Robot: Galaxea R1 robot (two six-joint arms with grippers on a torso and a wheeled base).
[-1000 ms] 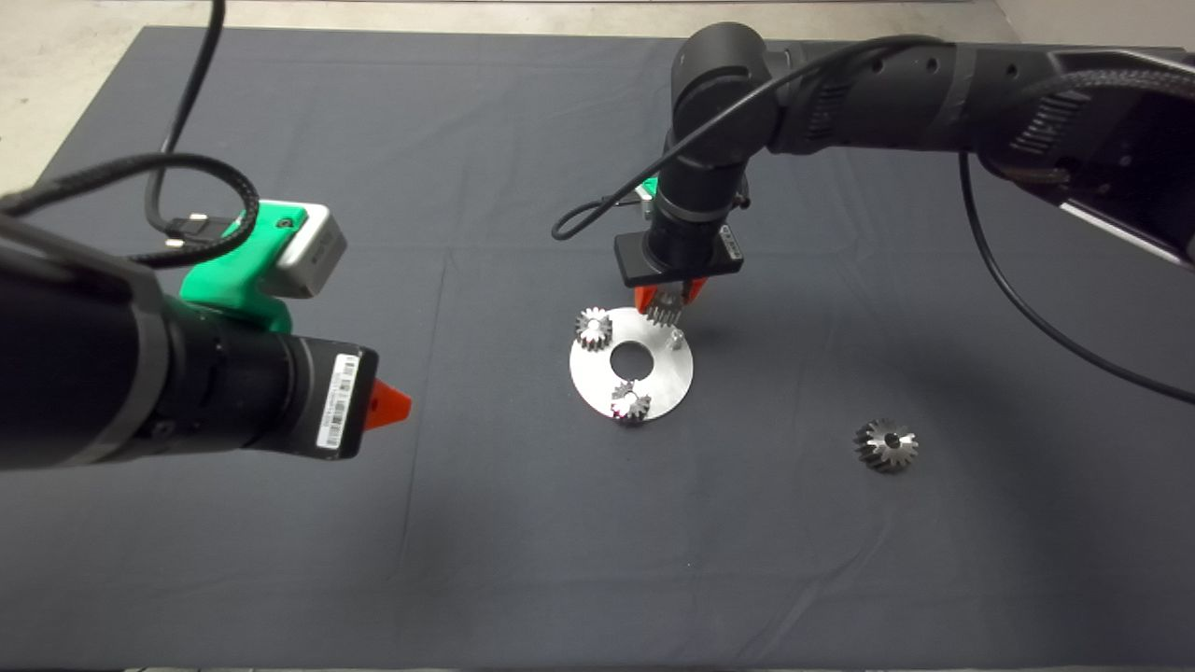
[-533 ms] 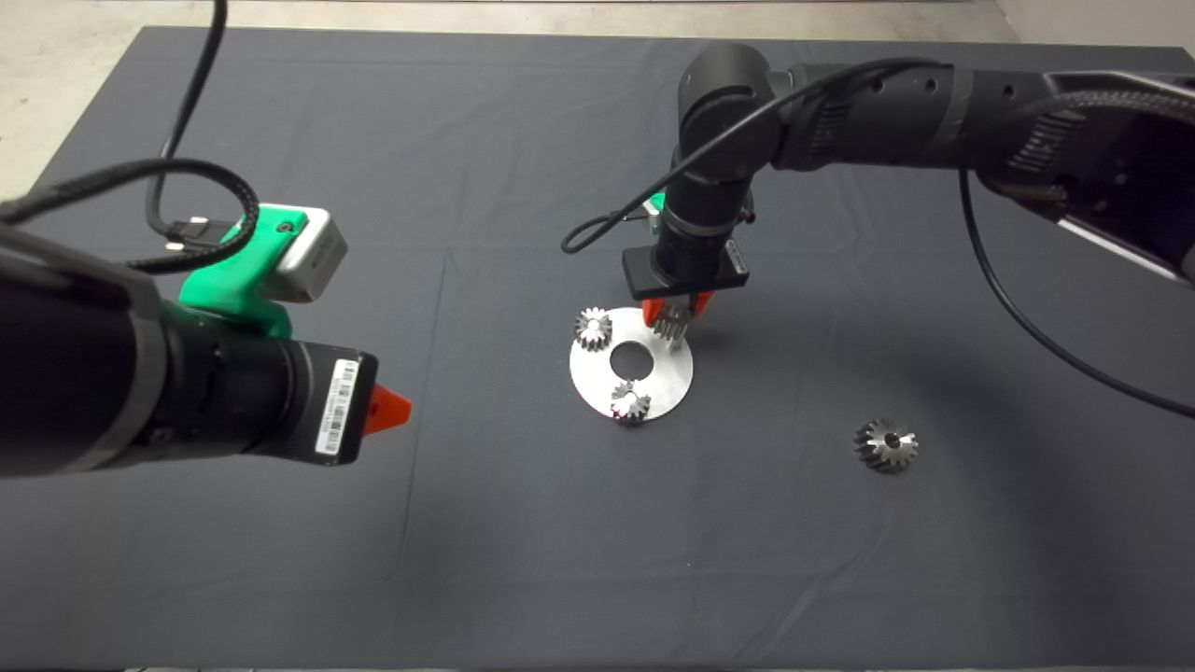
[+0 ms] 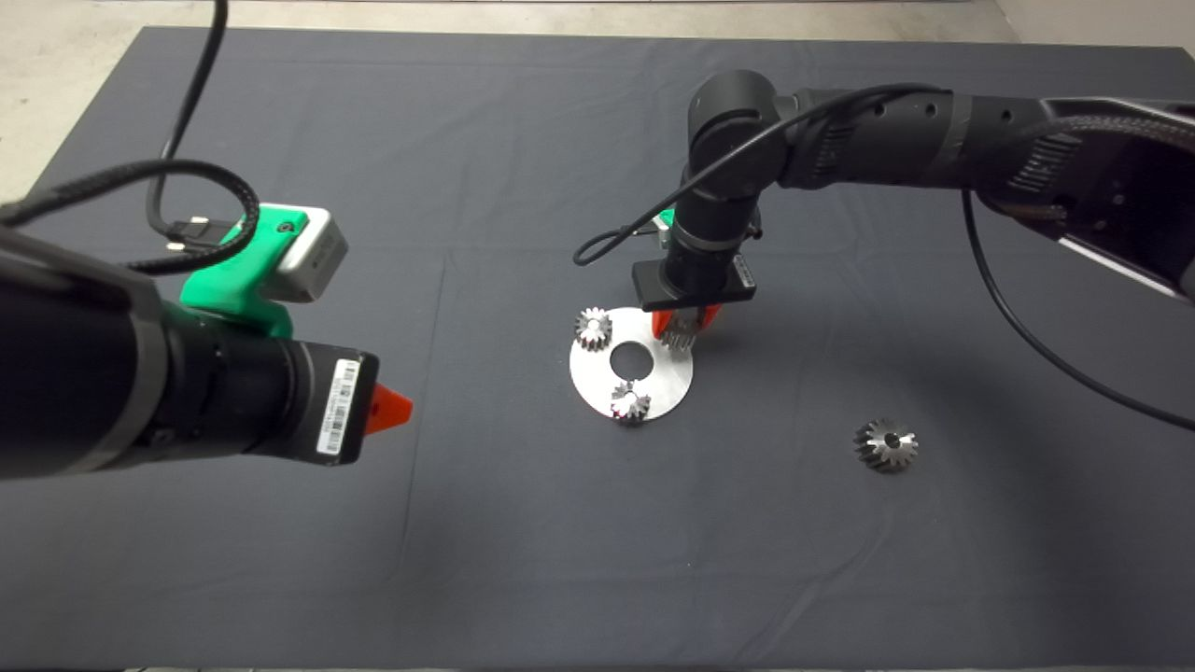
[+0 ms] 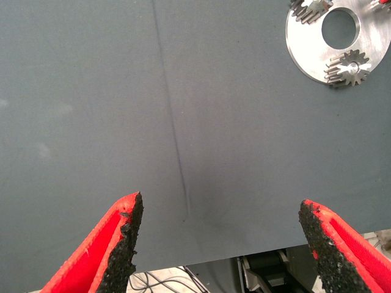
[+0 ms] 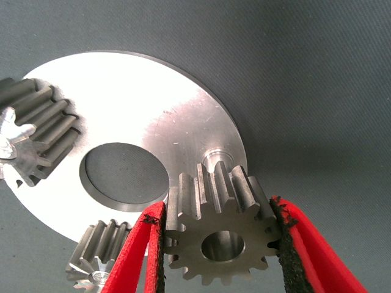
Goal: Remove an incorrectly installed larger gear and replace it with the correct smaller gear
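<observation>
smaller gear (image 5: pixel 221 232) | pinched in right pincer (image 5: pixel 220 244) over plate (image 3: pixel 653 378) peg (image 5: pixel 215 157), aligning bore | left pincer (image 4: pixel 220 244) spread, idle | larger gear (image 3: pixel 885 444) set aside

Mat (image 3: pixel 523 140) open; plate (image 3: pixel 653 383) crowded w/ two gears.

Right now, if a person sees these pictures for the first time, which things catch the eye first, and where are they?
The right tool hangs over the far right edge of the round silver plate in mid-mat, gripping the smaller gear beside a bare peg. Two other small gears stand on the plate. The larger gear lies alone on the mat to the right, while the left tool waits open at the left.
</observation>
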